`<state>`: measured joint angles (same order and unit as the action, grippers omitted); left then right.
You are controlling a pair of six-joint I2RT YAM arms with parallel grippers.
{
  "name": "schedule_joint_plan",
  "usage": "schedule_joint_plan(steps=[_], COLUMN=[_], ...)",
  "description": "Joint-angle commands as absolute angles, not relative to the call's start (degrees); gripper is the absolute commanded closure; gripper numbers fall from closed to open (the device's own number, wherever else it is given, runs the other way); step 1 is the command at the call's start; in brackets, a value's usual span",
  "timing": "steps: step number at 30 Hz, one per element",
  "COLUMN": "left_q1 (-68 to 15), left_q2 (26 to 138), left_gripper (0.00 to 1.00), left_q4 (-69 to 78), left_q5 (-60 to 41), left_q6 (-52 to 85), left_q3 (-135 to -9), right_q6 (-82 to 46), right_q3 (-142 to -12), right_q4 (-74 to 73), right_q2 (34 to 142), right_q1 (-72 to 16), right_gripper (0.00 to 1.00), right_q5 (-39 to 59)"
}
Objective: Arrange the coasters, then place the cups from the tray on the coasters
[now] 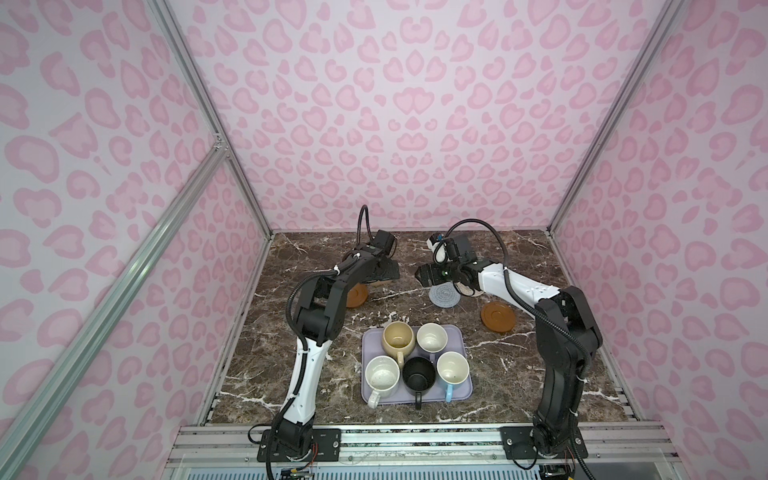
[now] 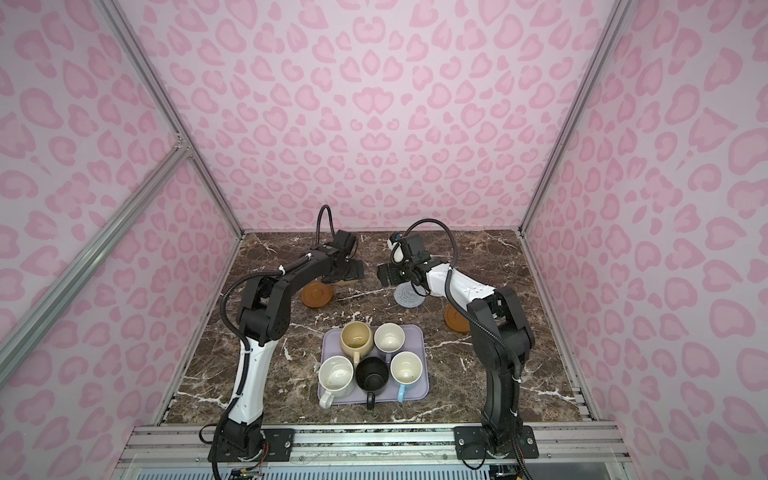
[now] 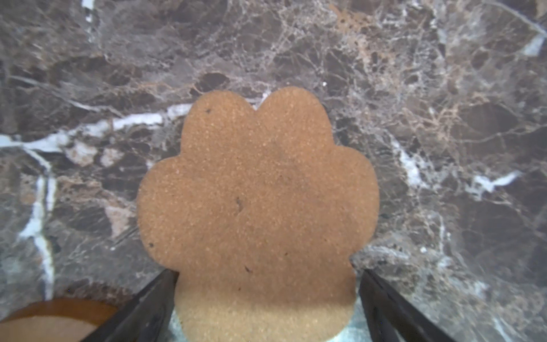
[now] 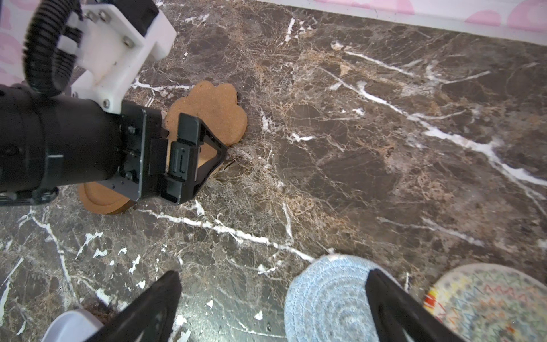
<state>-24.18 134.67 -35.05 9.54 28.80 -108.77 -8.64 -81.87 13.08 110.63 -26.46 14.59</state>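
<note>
Beyond the lavender tray [image 1: 460, 337] near the bench's front edge, the left end effector [image 3: 268, 274], jaws wide and empty, straddles the heel of the flat paw-shaped coaster [image 3: 257, 192], whose toes point straight away from it, while the right end effector [image 4: 272, 278], farther off, is equally wide and empty.

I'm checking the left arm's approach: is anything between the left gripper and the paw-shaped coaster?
Nothing visible. The left gripper is open right over the paw-shaped coaster, jaws on either side of its base.

Tan paw-shaped coaster [image 3: 257, 207]: grainy, matt, cork-like.
Blue-grey round coaster [image 4: 328, 302]: coiled woven cord.
Dark brown veined tabletop [image 4: 355, 148]: smooth, marble-look.
</note>
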Motion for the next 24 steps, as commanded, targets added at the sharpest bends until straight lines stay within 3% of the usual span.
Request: schedule_joint_plan(steps=[1, 13, 24], left_q1=[-24.95, -25.58, -27.33], left_q2=[136.35, 136.26, 128.19], left_gripper=[0.06, 0.13, 0.14], left_q4=[-40.01, -41.32, -37.43], left_q5=[13.56, 8.37, 4.85], left_q6=[28.81, 29.92, 29.40], left_q3=[-111.29, -111.06, -99.52], right_q6=[-9.23, -9.32, -9.58], right_q3=[-81.45, -80.36, -80.16], right_q4=[12.35, 11.97, 11.51], right_q2=[110.66, 109.43, 108.98], right_q1=[-26.39, -26.28, -26.28], right_gripper=[0.01, 0.01, 0.01], right_q5=[14.73, 15.08, 15.45])
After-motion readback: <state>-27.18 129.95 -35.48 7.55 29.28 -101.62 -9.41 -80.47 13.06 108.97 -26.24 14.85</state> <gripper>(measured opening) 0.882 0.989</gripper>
